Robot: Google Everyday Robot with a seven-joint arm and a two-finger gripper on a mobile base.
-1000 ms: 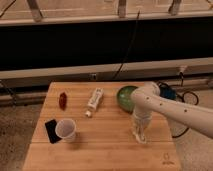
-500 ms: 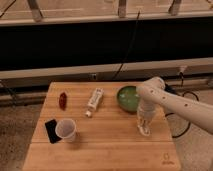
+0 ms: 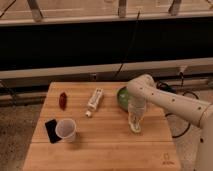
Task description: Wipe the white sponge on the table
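Note:
The light-brown wooden table (image 3: 105, 145) fills the lower half of the camera view, with a small logo mark (image 3: 166, 158) at its near right corner. My white arm reaches in from the right and points down over the right part of the tabletop. My gripper (image 3: 135, 124) is a little above the table surface there. The white sponge (image 3: 136, 129) shows as a small whitish pad at the gripper tip, pressed on the wood.
A green bowl (image 3: 123, 96) sits behind the gripper at the far right. A long white tube (image 3: 94, 101), a small red object (image 3: 63, 99), a white cup (image 3: 66, 129) and a black flat object (image 3: 51, 130) lie on the left half. Cables hang behind the table.
The arm has swung left and back toward the far side. The gripper with the sponge has shifted a little toward the table's far side and left.

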